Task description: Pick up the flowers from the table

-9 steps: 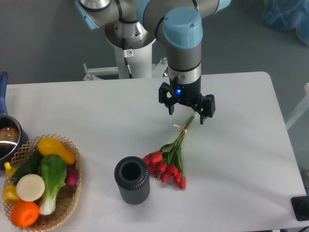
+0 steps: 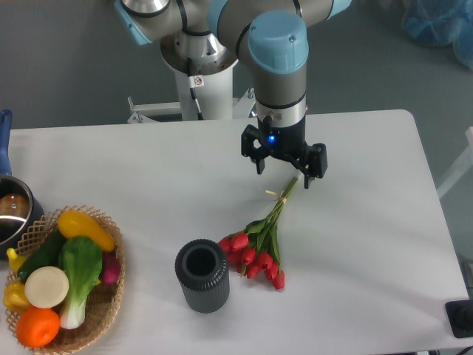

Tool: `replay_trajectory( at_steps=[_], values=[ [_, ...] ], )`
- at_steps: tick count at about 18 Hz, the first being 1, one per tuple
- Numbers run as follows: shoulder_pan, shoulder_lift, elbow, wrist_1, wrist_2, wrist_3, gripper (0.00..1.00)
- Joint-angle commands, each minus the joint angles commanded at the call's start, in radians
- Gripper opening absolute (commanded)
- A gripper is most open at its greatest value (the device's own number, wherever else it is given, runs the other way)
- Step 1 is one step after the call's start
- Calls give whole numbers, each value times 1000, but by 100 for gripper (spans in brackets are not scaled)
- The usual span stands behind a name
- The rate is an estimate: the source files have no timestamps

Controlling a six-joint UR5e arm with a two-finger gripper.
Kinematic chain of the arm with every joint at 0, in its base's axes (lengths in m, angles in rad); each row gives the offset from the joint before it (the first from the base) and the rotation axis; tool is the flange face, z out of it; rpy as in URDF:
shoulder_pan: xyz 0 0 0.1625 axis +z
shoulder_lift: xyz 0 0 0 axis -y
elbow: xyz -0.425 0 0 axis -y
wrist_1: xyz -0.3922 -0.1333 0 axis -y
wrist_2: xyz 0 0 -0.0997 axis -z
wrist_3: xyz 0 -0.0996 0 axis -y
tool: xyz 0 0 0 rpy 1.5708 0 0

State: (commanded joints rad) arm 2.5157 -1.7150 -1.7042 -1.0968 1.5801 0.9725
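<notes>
So the table (image 2: 148,163) is the big white slab filling most of my view, and the arm (image 2: 277,66) comes in from 12 o'clock, hanging straight down over the middle of it. At 8 o'clock there's a wicker basket (image 2: 111,296) stuffed with fake veg, with a pot (image 2: 11,211) peeking in at 9 o'clock; both are well apart from the action, so I'm ignoring them. The dark ribbed vase (image 2: 201,275) stands upright near 6 o'clock, mouth open to the camera.

The flowers (image 2: 259,248) lie flat just beside the vase at its 2 o'clock, red heads close to it, stems fanning up toward 1 o'clock, where a pale band cinches them. That tied neck is the obvious spot to grab: thin, bundled, no petals to crush.

The gripper (image 2: 284,164) sits right over that stem end, its fingers spread wide with nothing between them, straddling the line of the stems. I reckon it's lined up for a descent and hasn't touched anything yet. My worry is thin stems slipping out when it closes.
</notes>
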Motion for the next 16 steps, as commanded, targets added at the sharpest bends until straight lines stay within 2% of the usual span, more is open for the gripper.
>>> replay_trajectory(
  at_steps=[3,6,8,11,16],
  values=[
    [-1,0,-44,20,-6,2,100],
    [-6,-6,-95,119,-5,-2,100],
    [-8,-12,-118,135,-5,5,100],
    [-12,-54,-123,137,-2,8,100],
    [-29,-136,-123,187,3,8,100]
  ],
)
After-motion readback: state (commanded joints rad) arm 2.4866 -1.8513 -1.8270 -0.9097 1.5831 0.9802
